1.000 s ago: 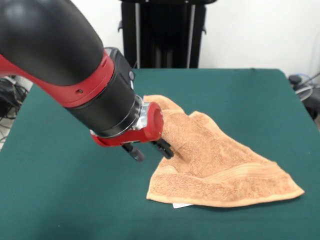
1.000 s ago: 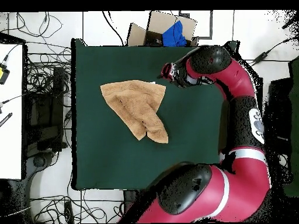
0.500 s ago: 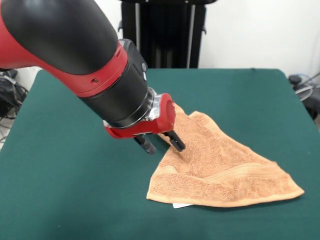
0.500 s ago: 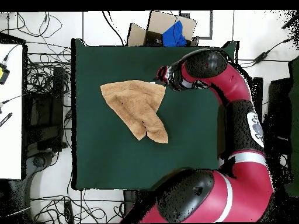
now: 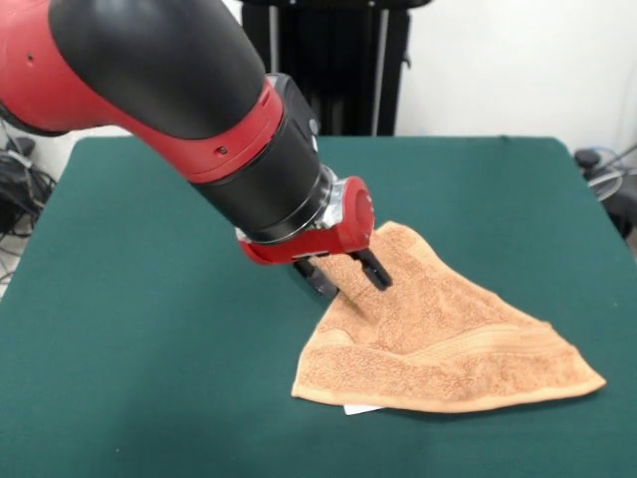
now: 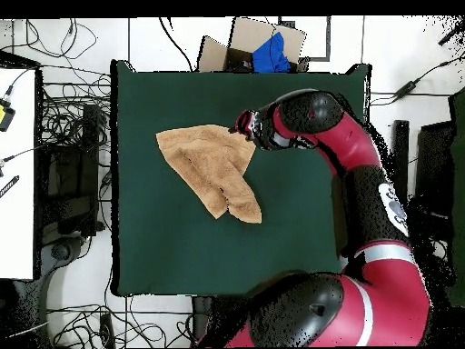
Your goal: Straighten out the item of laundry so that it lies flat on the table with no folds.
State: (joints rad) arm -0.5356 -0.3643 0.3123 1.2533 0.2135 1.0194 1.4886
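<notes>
We hover our spread hand (image 5: 347, 277) over the folded towel (image 5: 438, 334) on the table (image 5: 149, 378), picking a fold to pinch.

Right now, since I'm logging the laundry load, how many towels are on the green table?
1. The orange-tan towel lies folded into a rough triangle on the table, with the open gripper over its edge. Nothing suggests another underneath.

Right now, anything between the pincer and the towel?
Nothing visible. The pincer is open and sits right over the towel at its folded edge nearest the arm, one finger above the cloth and the other at the edge. The table around the towel shows only green cloth.
</notes>
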